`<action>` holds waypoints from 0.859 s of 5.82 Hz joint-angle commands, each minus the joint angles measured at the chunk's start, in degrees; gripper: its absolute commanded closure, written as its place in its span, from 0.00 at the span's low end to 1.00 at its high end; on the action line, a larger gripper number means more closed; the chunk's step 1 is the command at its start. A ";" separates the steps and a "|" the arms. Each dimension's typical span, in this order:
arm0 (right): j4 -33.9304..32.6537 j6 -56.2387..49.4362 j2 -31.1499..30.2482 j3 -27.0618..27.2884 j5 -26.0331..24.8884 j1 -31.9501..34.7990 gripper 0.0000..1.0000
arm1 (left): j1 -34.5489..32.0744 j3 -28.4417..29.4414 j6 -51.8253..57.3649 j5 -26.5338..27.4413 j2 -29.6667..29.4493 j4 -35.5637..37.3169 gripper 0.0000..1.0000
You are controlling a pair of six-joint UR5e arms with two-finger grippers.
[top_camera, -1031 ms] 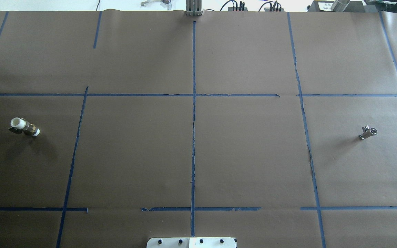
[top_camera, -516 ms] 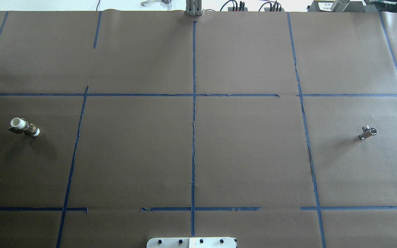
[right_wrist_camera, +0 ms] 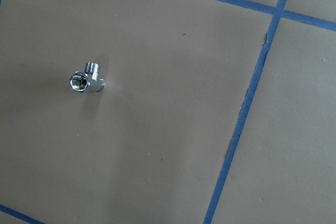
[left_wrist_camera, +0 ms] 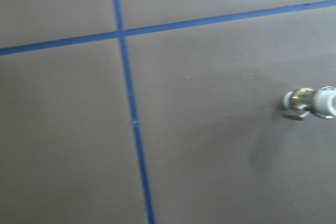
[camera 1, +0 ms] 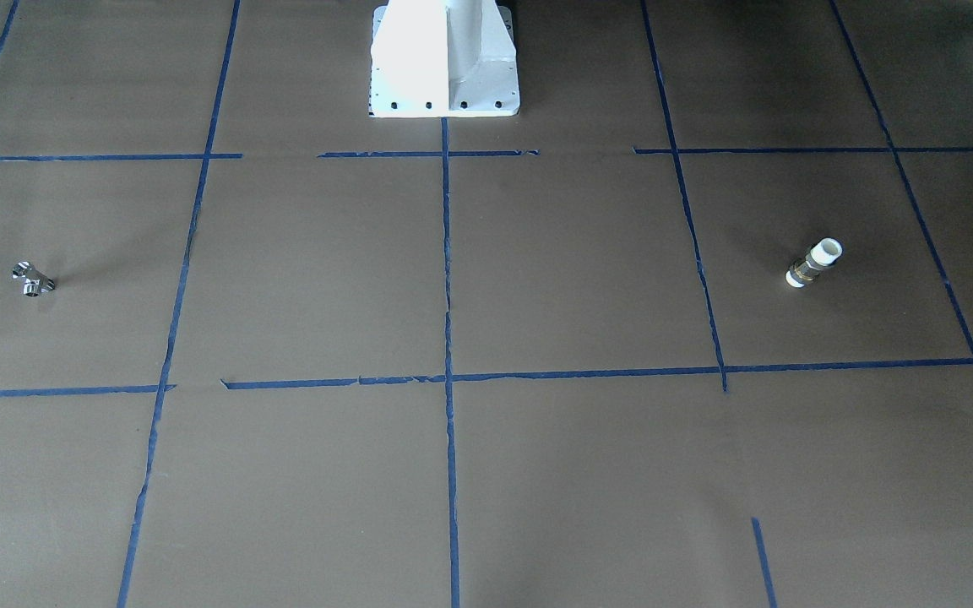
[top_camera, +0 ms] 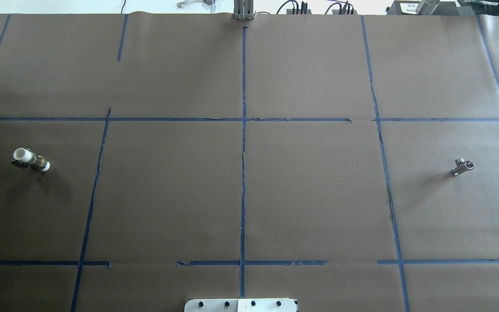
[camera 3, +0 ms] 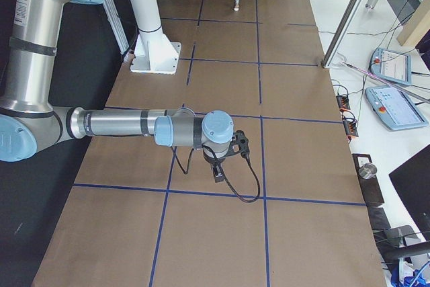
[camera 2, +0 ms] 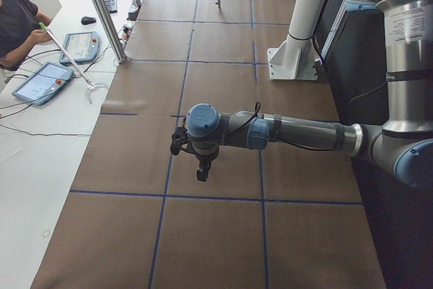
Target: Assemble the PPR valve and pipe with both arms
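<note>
Fingers first: the left fingers (camera 2: pixel 201 171) and the right fingers (camera 3: pixel 218 172) both hang pointing down above the desk (top_camera: pixel 310 195). They show only in the side views, but both pairs are apart. Neither pair holds a part. The pipe (top_camera: pixel 31 160) stands upright on the robot's left of the desk. The PPR valve (top_camera: pixel 462 166) rests far off on the robot's right, so each part appears set out for the nearer arm to fetch. The left arm (camera 2: pixel 298 132) looks poised off to one side of the pipe, which sits at the edge of its wrist view. The right arm (camera 3: pixel 127 124) sees the valve more fully. Against the earlier overhead frames nothing differs: both parts lie exactly where they were, and no arm has entered that view.
</note>
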 commanded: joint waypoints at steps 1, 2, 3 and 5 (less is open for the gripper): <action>0.03 0.01 -0.10 0.30 0.36 0.00 0.00 | 8.02 0.04 -13.42 -0.11 -2.22 -7.51 0.00; 0.03 0.45 -0.10 0.21 0.27 0.00 0.00 | 13.28 0.21 -26.67 0.76 -2.41 -14.69 0.00; 0.03 0.45 -0.01 0.21 0.18 0.00 0.00 | 18.47 0.04 -39.42 4.34 -2.85 -20.16 0.00; -0.24 -0.16 0.42 -0.31 -0.78 0.00 0.00 | 26.93 0.47 -47.60 14.86 -4.34 -23.20 0.00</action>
